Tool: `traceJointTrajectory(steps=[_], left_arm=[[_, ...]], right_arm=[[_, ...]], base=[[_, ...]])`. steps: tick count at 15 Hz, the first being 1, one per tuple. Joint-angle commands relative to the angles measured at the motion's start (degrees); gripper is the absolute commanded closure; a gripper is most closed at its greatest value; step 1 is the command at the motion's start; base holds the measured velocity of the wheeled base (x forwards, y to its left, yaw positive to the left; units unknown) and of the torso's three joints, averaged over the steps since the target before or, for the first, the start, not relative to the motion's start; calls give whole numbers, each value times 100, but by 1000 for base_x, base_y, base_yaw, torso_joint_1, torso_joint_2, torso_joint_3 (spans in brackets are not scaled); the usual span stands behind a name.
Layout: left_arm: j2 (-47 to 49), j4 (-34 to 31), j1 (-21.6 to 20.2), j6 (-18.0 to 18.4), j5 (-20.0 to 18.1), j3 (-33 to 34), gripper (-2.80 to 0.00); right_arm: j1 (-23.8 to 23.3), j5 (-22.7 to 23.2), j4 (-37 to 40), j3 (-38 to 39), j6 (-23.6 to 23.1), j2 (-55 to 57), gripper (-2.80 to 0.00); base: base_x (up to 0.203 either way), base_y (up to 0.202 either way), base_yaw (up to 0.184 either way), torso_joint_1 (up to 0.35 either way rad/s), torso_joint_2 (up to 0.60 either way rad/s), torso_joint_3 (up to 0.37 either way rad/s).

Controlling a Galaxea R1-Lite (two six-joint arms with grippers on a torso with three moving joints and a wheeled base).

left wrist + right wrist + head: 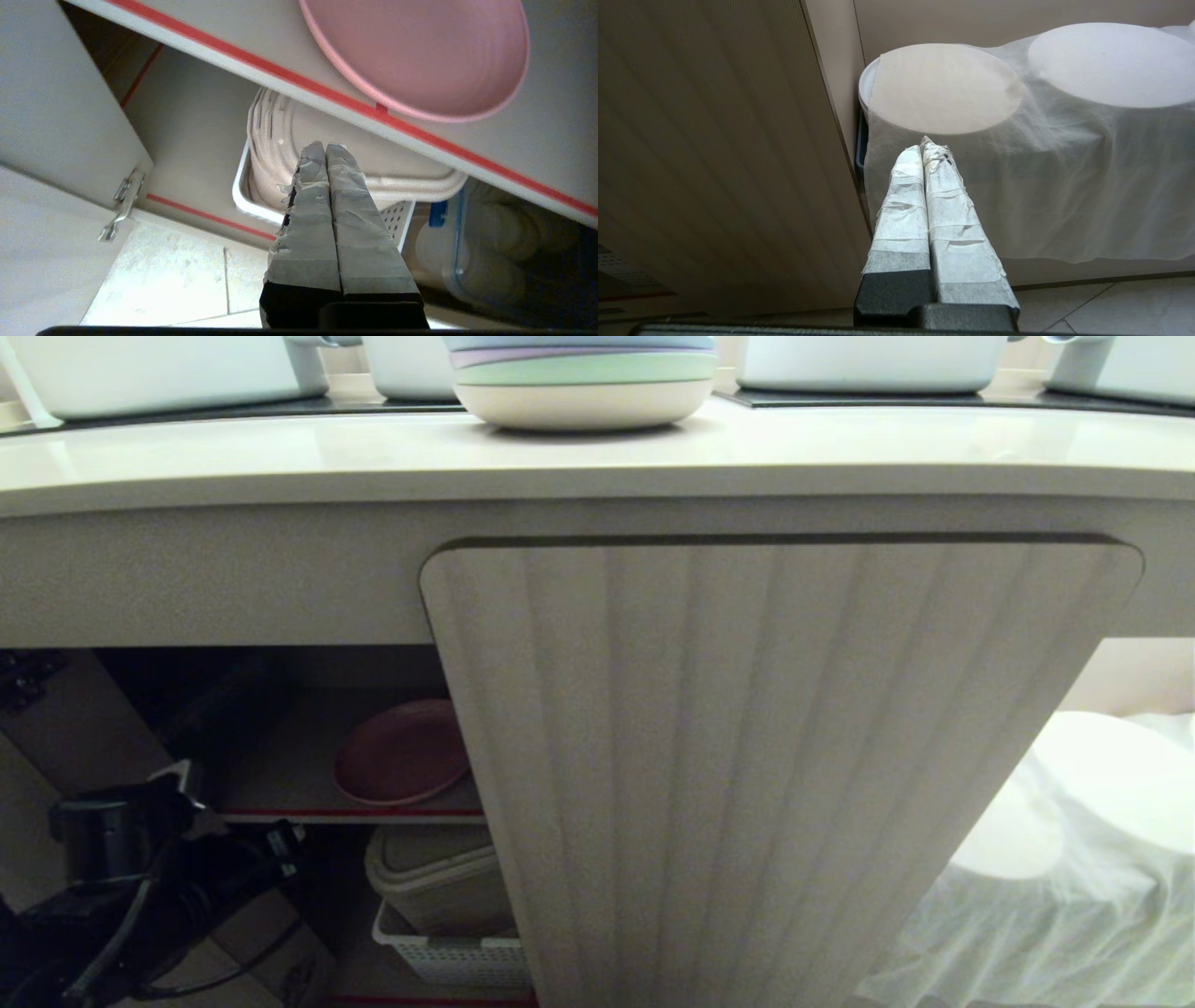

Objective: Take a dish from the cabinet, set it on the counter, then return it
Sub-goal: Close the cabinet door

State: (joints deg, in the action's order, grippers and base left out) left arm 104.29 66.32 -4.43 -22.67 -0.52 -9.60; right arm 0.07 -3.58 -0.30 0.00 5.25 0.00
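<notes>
The pink dish (401, 753) lies flat on the grey, red-edged inner shelf (280, 784) of the open left half of the cabinet. In the left wrist view the dish (420, 56) sits just behind the shelf's red front edge (289, 79). My left gripper (325, 148) is shut and empty. It hangs outside the cabinet, below and in front of that edge, apart from the dish. My left arm (121, 859) shows dark at the lower left. The ribbed cabinet door (766, 756) on the right is closed. My right gripper (923, 144) is shut, empty, parked low beside that door. The counter (840, 448) runs above.
A stack of pastel plates (583, 378) and white pots (159, 369) stand on the counter. Below the shelf are a white basket with beige containers (280, 163) and a clear box (467, 247). The open left door (56, 116) is close by. Cloth-covered white discs (943, 88) stand to the right.
</notes>
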Motion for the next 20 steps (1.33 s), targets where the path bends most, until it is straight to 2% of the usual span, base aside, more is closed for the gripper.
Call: traceJointTrajectory(steps=[1, 5, 7, 10, 11, 15, 18, 20], left_arm=[[-230, 39, 37, -9, -7, 217, 0], [-720, 35, 225, 36, 32, 728, 0], [-1025, -28, 248, 296, 88, 960, 0], [-1459, -445, 305, 623, 387, 960, 0], [-1581, -754, 323, 692, 526, 960, 0], [-1713, -1724, 424, 726, 1485, 960, 0], [-2058, -2196, 839, 721, 1729, 960, 0], [-2285, -2336, 865, 721, 1898, 960, 0]], right_arm=[[1, -2, -5, 0, 2, 0, 0], [1, -2, -5, 0, 2, 0, 0], [1, -2, -5, 0, 2, 0, 0], [1, -2, -4, 0, 2, 0, 0], [1, -2, 4, 0, 2, 0, 0], [1, -2, 3, 0, 2, 0, 0], [1, -2, -5, 0, 2, 0, 0], [1, -2, -5, 0, 2, 0, 0]], base=[[0, 0, 0, 0, 0, 0], [0, 0, 0, 0, 0, 0], [0, 0, 0, 0, 0, 0], [0, 0, 0, 0, 0, 0], [0, 0, 0, 0, 0, 0], [0, 0, 0, 0, 0, 0], [0, 0, 0, 0, 0, 0], [0, 0, 0, 0, 0, 0]])
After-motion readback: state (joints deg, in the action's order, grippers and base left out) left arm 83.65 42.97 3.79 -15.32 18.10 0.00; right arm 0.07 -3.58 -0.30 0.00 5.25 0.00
